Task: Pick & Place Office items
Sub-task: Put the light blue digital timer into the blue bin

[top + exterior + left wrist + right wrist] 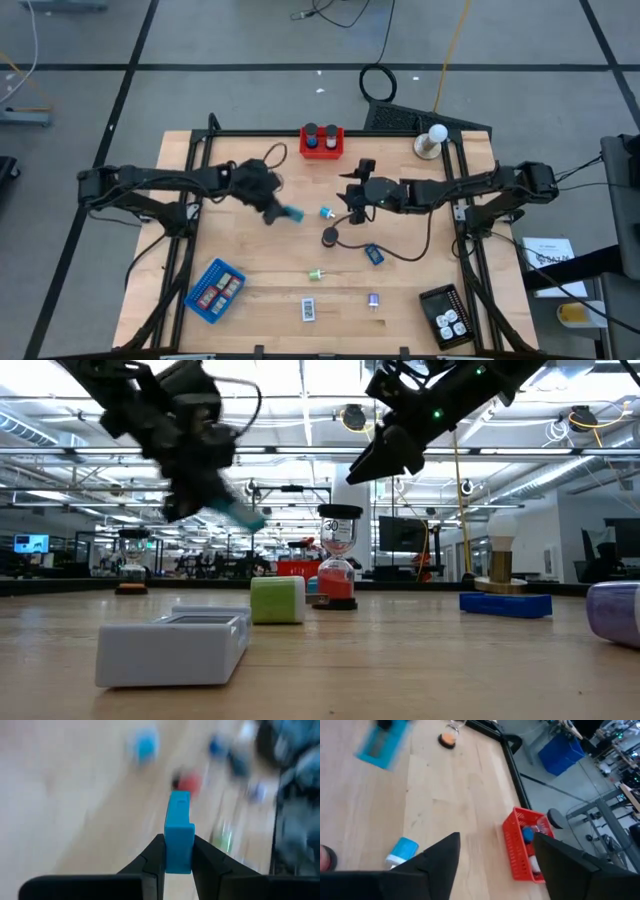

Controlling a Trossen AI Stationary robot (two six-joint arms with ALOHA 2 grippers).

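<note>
My left gripper hangs over the table's middle left, shut on a teal rectangular block, which also shows in the high view and the low view. My right gripper hovers open over the middle, fingers spread wide with nothing between them. Loose office items lie on the wood: a small teal piece, a blue piece, a green bit, a purple bit and a white-labelled rectangle. My left gripper pinches one end of the teal block between its two fingers, one on each flat side. The rest of the block sticks out past the fingertips. The fingers slant down toward the table's right, and the block is lifted clear of the table.
A red tray with two black cylinders stands at the far edge. A blue tray sits near left, a black tray near right. A white ball on a stand is at the far right. An hourglass stands mid-table.
</note>
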